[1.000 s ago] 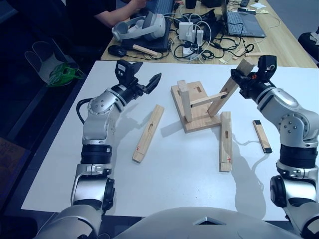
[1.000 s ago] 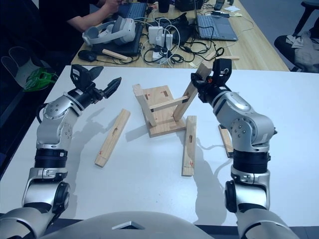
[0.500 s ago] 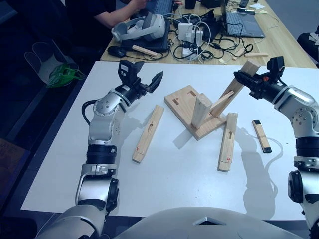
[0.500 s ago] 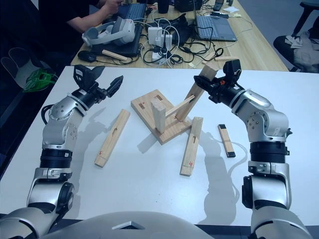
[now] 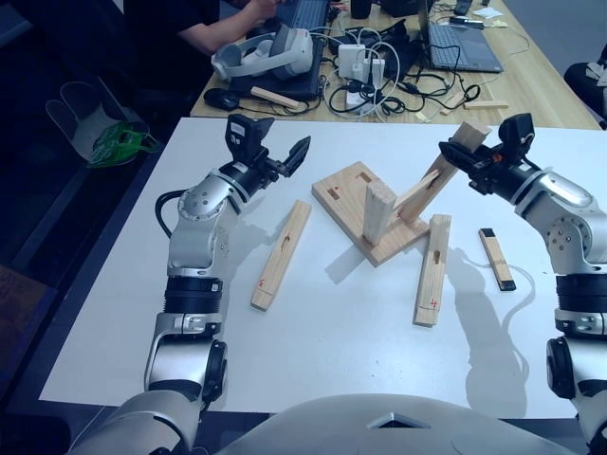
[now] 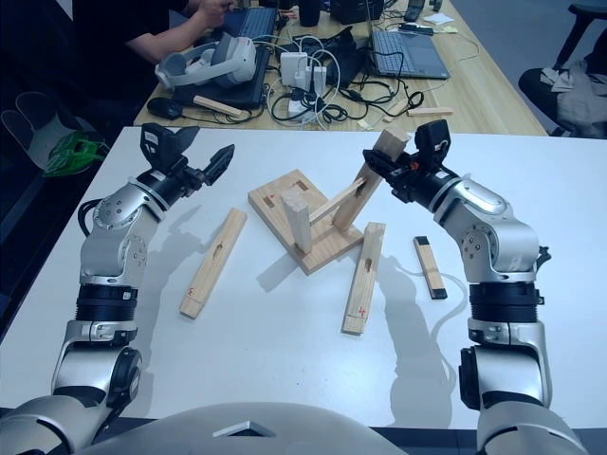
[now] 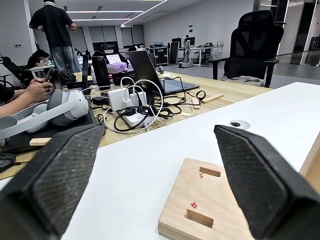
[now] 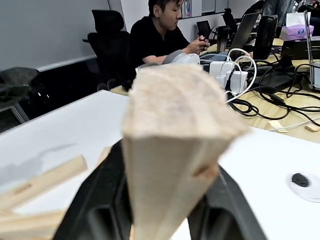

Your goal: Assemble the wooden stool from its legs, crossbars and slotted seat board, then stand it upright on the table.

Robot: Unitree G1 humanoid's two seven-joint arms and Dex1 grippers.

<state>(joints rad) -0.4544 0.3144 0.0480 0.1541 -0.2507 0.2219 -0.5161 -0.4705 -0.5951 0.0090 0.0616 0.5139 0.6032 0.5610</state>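
Fingers of the left gripper (image 5: 289, 156) are spread wide with nothing between them, hovering above the table (image 5: 142, 313). Nearer the robot than those fingers lies a loose leg (image 5: 283, 254). To their right is the seat board (image 5: 341, 185) with an upright leg (image 5: 379, 210) in it. The right gripper (image 5: 463, 154) clenches a tilted leg (image 5: 436, 178), which a crossbar (image 5: 410, 194) joins to the upright one. A second loose leg (image 5: 432, 270) lies nearer the robot than these fingers.

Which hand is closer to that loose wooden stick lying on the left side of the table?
Left. The left hand hovers open just beyond the far end of the stick; the right hand is across the seat board, gripping a tilted leg.
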